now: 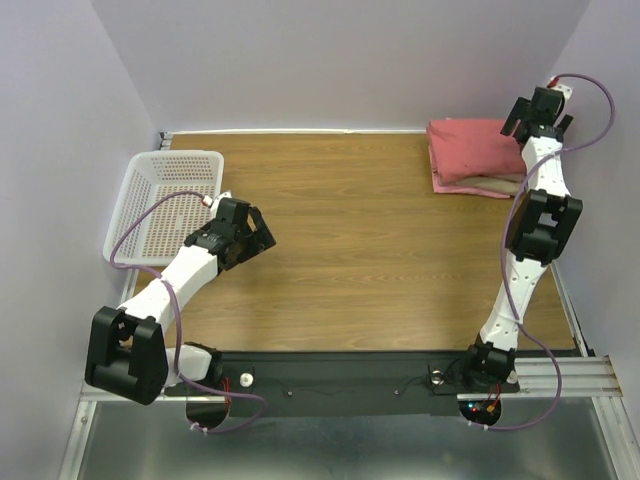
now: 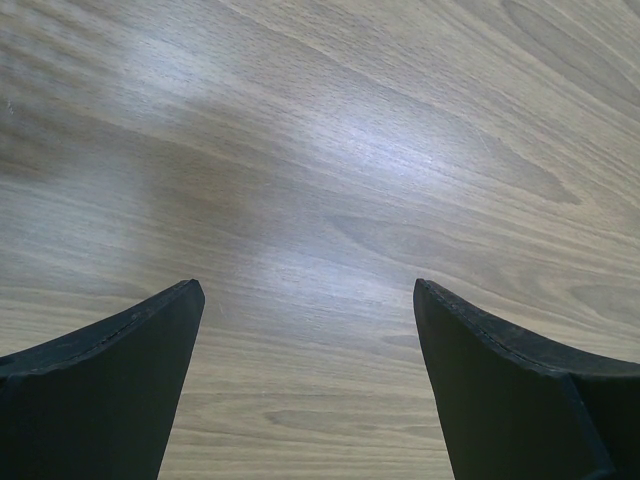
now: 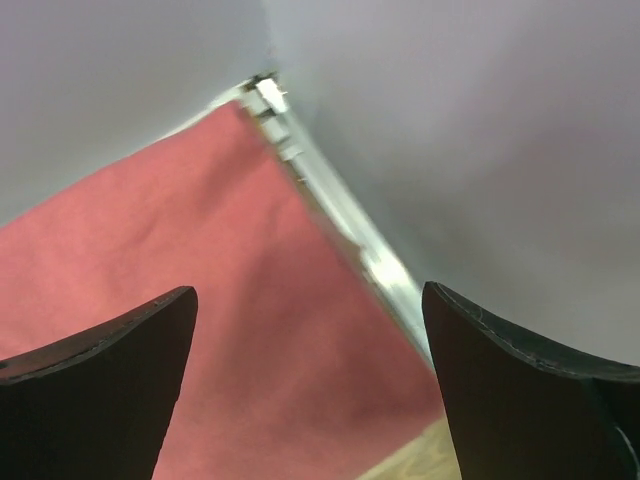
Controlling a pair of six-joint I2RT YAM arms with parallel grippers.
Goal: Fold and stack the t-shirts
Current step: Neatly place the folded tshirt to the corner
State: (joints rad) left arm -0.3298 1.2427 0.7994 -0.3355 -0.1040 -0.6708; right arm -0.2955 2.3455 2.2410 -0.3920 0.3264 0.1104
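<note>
A stack of folded t-shirts [image 1: 472, 155] lies at the table's far right corner: a coral-red shirt [image 1: 470, 145] on top, a tan one [image 1: 495, 187] showing at the near edge under it. The red shirt also fills the right wrist view [image 3: 200, 270]. My right gripper [image 1: 532, 112] is open and empty, raised above the stack's right edge; in its wrist view [image 3: 310, 300] the jaws stand wide apart over the cloth. My left gripper [image 1: 262, 232] is open and empty, low over bare wood at the left; in its wrist view [image 2: 308, 290] only table shows between its jaws.
A white mesh basket [image 1: 165, 205] sits at the far left edge, partly behind my left arm. Lilac walls close the table on three sides. A metal rail [image 3: 350, 230] runs along the right wall beside the stack.
</note>
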